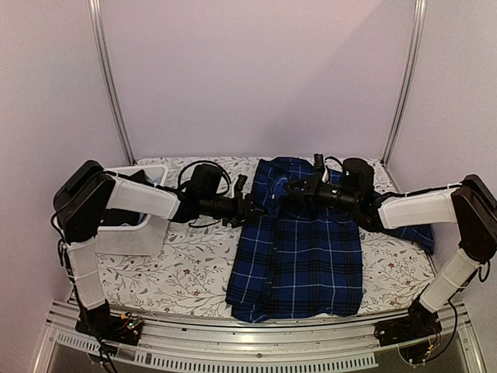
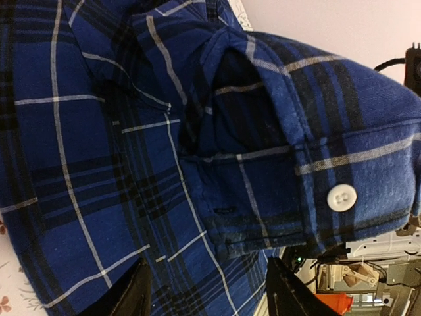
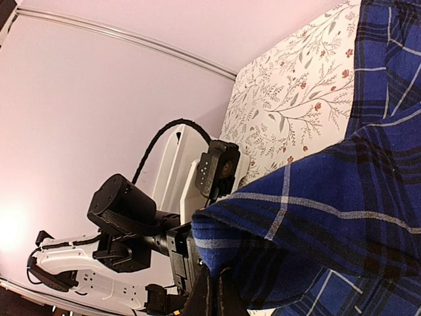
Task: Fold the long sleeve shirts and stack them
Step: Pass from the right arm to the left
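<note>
Navy blue plaid button-up shirt point(image 1: 299, 249) lay spread on the middle of the floral-covered bench point(image 1: 194, 268), upper part raised, right tool point(image 1: 289, 189) clamped tight on a fold there, left tool point(image 1: 255, 204) just beside the cloth, jaws standing apart, holding nothing.

**Plaid shirt point(image 1: 299, 249) partly folded**

Navy blue with thin white and light-blue lines, it lies mid-table point(image 1: 194, 264), body spread wide, one sleeve out to the right, hem toward the near edge. The far end is bunched and raised. A cuff shows one white button point(image 2: 342, 196).
</note>
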{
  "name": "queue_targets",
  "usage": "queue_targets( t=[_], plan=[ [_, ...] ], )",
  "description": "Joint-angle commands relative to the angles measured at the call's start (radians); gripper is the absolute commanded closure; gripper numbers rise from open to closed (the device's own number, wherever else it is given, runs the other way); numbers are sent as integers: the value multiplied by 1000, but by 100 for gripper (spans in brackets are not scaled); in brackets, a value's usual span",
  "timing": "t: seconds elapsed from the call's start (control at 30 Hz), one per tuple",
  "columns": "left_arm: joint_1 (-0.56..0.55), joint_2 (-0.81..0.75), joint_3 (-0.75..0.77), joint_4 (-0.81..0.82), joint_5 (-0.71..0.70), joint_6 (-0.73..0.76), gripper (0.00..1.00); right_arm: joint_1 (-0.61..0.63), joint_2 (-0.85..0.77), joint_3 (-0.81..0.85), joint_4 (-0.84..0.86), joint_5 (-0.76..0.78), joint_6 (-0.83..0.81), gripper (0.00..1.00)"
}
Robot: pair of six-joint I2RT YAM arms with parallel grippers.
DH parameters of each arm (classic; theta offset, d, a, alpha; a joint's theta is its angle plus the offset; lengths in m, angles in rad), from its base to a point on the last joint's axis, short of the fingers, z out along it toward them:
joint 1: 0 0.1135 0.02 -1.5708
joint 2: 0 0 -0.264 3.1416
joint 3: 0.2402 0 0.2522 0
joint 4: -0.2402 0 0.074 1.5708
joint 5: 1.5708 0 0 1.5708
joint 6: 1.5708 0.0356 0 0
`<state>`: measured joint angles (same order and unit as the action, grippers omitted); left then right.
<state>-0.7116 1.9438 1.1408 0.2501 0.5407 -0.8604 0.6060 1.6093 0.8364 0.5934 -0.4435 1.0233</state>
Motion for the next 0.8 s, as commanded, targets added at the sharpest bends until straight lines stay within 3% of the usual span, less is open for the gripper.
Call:
queue_targets(
  t=[0.0, 0.2, 0.4, 0.47, 0.63, 0.77],
  plan=[
    [-24, -5, -36, 163, 30, -52, 40, -8, -32, -34, 150, -26, 95, 100],
    [-30, 14, -37, 221, 37, -86, 40, -15, -31, -52, 209, -27, 152, 100],
    [-40, 42, -5, 224, 30, -108, 50, -18, -34, -57, 217, -24, 173, 100],
    [-43, 45, 4, 223, 29, -110, 59, -18, -36, -67, 217, -23, 175, 100],
    [-42, -8, 4, 144, -15, -68, 95, -18, -61, -121, 212, -13, 167, 100],
    [-41, -89, 0, 16, -80, 8, 100, -18, -92, -190, 189, -14, 143, 100]
  ],
)
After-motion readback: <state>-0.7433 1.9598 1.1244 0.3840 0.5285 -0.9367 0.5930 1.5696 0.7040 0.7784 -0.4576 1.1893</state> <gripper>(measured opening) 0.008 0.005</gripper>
